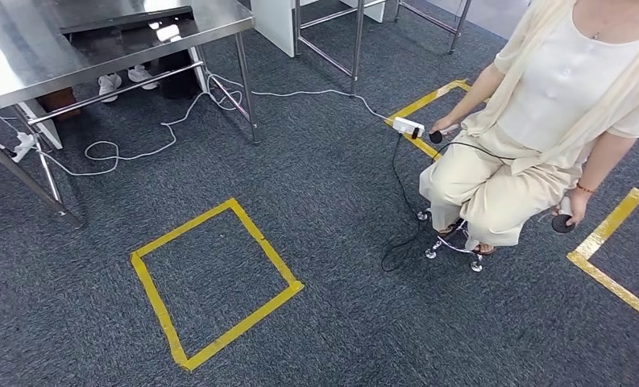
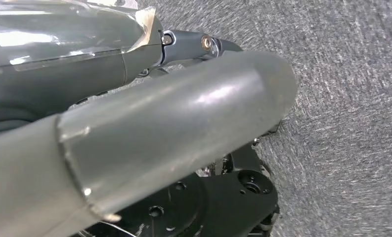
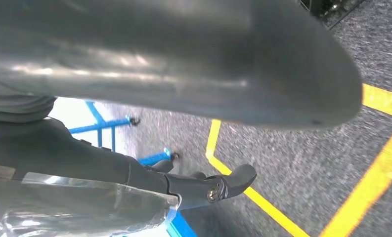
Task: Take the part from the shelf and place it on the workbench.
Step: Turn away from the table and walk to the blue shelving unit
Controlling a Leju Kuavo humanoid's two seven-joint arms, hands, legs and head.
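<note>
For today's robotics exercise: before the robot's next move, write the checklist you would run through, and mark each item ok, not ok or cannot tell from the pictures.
1. Part in a hand: not ok; the left hand and right hand hold nothing visible, fingers partly hidden.
2. Shelf in sight: cannot tell; blue legs show, but what they belong to is unclear.
3. Workbench located: ok; a steel table stands ahead to the left.
4. Floor path free: not ok; a white cable loops over the carpet by the table.
5. Person clear: not ok; a seated person is close on the right.
</note>
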